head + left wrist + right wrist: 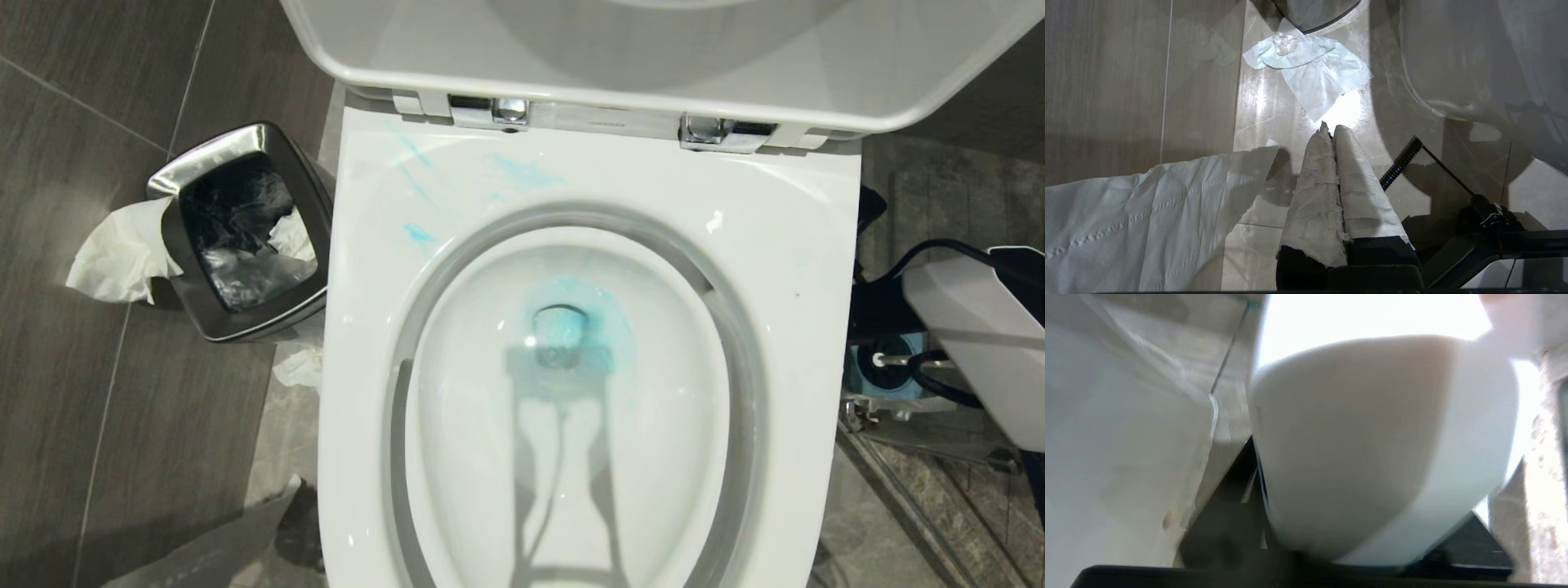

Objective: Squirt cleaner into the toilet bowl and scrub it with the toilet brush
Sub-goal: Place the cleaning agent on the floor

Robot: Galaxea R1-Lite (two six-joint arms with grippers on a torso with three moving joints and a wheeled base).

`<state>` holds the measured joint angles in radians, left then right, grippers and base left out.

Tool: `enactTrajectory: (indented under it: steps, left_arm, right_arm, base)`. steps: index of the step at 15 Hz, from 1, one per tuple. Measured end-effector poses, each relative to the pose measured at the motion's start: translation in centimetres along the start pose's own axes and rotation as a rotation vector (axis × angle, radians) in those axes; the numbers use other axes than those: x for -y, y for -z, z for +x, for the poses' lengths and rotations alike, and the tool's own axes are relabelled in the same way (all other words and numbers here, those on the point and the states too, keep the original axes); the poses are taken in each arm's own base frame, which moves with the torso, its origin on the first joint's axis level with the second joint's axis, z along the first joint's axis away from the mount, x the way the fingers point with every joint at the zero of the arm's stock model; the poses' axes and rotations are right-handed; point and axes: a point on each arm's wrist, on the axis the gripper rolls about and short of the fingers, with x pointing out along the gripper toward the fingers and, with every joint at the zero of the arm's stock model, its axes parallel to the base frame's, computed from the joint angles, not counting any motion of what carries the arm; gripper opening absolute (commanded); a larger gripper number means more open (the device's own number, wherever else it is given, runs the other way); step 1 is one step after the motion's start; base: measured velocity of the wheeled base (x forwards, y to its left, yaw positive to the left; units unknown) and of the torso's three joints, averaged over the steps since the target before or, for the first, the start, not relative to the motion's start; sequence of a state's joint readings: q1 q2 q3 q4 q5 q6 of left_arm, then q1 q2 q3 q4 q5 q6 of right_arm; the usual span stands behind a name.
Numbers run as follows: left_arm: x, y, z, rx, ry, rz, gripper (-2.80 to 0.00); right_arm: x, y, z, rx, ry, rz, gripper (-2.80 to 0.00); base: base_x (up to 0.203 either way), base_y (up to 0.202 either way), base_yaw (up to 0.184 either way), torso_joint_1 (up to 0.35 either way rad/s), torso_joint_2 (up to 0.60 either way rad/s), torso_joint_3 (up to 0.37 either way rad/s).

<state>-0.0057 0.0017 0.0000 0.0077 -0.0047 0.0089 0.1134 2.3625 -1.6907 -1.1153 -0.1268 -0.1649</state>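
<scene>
The white toilet bowl (784, 269) fills the head view, its seat and lid (653, 57) raised. Turquoise cleaner (526, 171) smears the back rim and tints the water (571, 318) teal. To the bowl's right stands a blue-grey holder (886, 380), with what looks like the toilet brush's whitish handle tip (882, 358) in it. My right arm (971, 327) reaches down there. My right gripper (1367, 428) has its fingers (1549, 449) apart around a blurred white rounded thing (1355, 449), with no gap seen on either side. My left gripper (1331, 130) is shut and empty, low over the floor.
A steel waste bin (175, 175) with tissue (118, 253) hanging over its edge stands left of the bowl. Crumpled tissue (298, 367) lies on the floor beside it. Black cables (939, 245) run by the right arm. A white sheet (1147, 220) lies under the left arm.
</scene>
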Motion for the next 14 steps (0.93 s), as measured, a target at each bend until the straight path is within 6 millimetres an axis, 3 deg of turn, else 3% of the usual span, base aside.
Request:
enactTrajectory:
  steps: [8,14]
  left_arm:
    - [0.0,0.0,0.0,0.000,0.000,0.000,-2.80]
    - [0.0,0.0,0.0,0.000,0.000,0.000,-2.80]
  right_arm:
    - [0.0,1.2,-1.6,-0.081,-0.015,-0.010,0.00]
    - [-0.1,2.3,-5.7,-0.250,-0.050,-0.028,0.00]
  base:
    - [0.000,0.000,0.000,0.000,0.00,0.000]
    - [0.000,0.000,0.000,0.000,0.00,0.000]
